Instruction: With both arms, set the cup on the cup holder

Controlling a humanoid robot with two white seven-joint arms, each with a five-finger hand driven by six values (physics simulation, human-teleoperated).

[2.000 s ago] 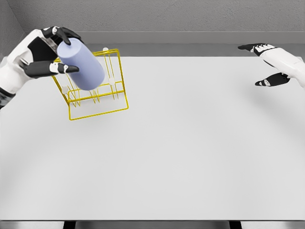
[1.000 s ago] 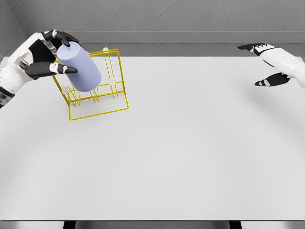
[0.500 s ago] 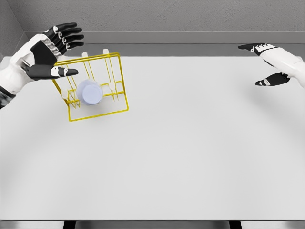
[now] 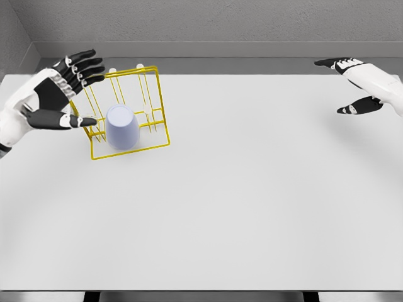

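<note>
pale lavender plastic cup [image 4: 121, 126] upended in yellow wire cup holder [image 4: 148, 106], desk's far-left corner; left hand [image 4: 50, 99] fingers apart, could knock it.

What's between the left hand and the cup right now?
In the head view, only yellow wires of the cup holder pass between the open left hand and the lavender cup; nothing else.

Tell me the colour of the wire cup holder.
Yellow: the cup holder is a yellow wire rack, clearest in the head view, with the pale lavender cup sitting in it.
</note>
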